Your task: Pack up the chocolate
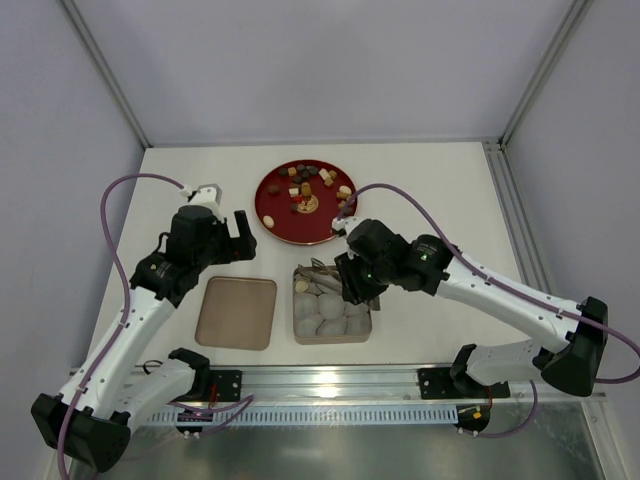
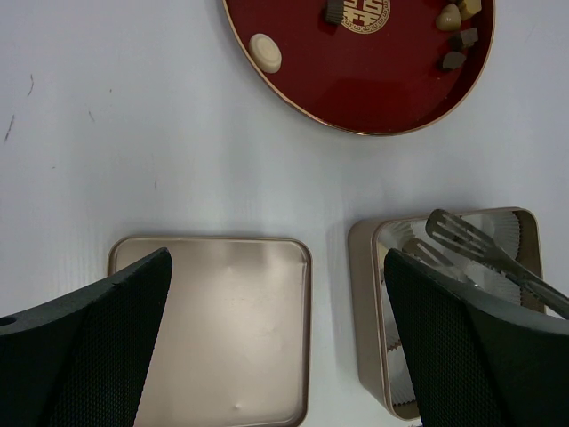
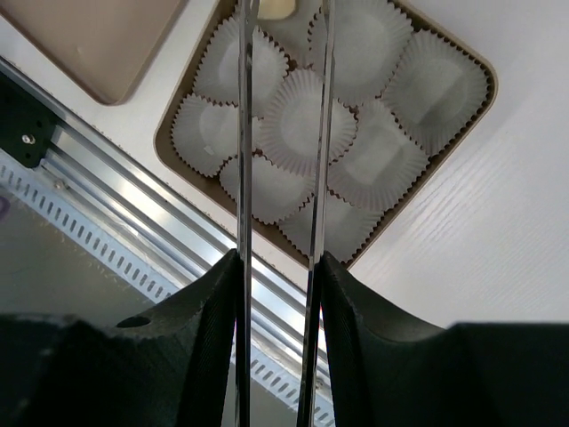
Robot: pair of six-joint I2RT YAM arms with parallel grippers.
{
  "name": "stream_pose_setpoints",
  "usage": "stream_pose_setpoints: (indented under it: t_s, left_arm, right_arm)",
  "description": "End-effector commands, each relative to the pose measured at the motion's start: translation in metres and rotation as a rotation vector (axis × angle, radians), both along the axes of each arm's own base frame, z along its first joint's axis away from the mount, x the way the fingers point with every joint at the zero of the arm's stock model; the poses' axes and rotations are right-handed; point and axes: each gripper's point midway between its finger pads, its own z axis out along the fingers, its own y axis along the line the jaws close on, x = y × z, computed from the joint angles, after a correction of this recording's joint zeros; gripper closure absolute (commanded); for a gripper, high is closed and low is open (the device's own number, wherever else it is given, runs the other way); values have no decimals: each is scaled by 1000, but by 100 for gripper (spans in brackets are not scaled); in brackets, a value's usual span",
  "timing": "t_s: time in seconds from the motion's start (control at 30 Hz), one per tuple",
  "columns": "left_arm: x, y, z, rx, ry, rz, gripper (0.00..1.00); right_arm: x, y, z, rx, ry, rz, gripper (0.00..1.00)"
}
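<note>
Seen from above, nearly all the chocolate (image 1: 305,188) lies on the red plate (image 1: 272,218) at the far middle of the table. The main risk is probably at the tin (image 1: 332,338), where the tongs (image 1: 318,268) hang low enough to catch a paper cup. The right gripper (image 1: 352,278) reaches in from the right, its wrist tipped down over the tin. The left gripper (image 1: 232,238) hovers between the plate and the lid (image 1: 237,312), elbow bent.

In the left wrist view, the left gripper (image 2: 277,260) has its fingers spread wide and empty above the lid (image 2: 213,338). If it dropped, it would likely knock the lid or the tin (image 2: 363,294).

In the right wrist view, the right gripper (image 3: 280,267) pinches the tongs (image 3: 242,133) by both blades, which stand apart over the cups (image 3: 307,120). A cream piece (image 3: 277,7) shows at the top edge near the tips. Whether it is in a cup cannot be told. A looser pinch could let the thin blades twist or slip. Lifting at a slant could drag a cup out.
</note>
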Motion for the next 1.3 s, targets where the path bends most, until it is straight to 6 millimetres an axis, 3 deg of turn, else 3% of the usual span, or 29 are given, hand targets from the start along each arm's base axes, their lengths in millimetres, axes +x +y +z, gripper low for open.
stream_pose_setpoints:
  t_s: [0.0, 0.13, 0.3, 0.43, 0.47, 0.5, 0.57, 0.63, 0.67, 0.73, 0.87, 1.27]
  left_arm:
    - [5, 2, 13, -9, -34, 17, 0]
    - [5, 1, 11, -8, -28, 14, 0]
    - [5, 1, 11, -7, -28, 17, 0]
    - [5, 1, 10, -5, -24, 17, 0]
    - [5, 1, 10, -7, -25, 15, 0]
    - [5, 0, 10, -7, -25, 11, 0]
    - [5, 1, 10, -7, -25, 15, 0]
    - [6, 1, 10, -5, -24, 15, 0]
    - [6, 1, 11, -5, -25, 13, 0]
    - [5, 1, 10, -5, -25, 15, 0]
    - [6, 1, 9, -5, -21, 15, 0]
    - [6, 0, 7, -6, -15, 8, 0]
  right_arm:
    - [23, 0, 51, 79, -117, -12, 58]
    - [56, 5, 69, 135, -138, -21, 58]
    - [125, 14, 78, 127, -197, -71, 58]
    - [186, 10, 64, 74, -212, -140, 59]
    - [199, 10, 72, 79, -235, -149, 60]
    - [212, 14, 52, 46, -206, -142, 61]
    - [233, 16, 55, 46, -227, -155, 61]
    - [249, 19, 36, 3, -213, -159, 61]
    - [258, 21, 46, 8, -239, -170, 61]
    - [267, 25, 33, -13, -219, -172, 61]
    - [277, 30, 31, -9, -218, -180, 59]
    - [281, 38, 6, -7, -169, -187, 57]
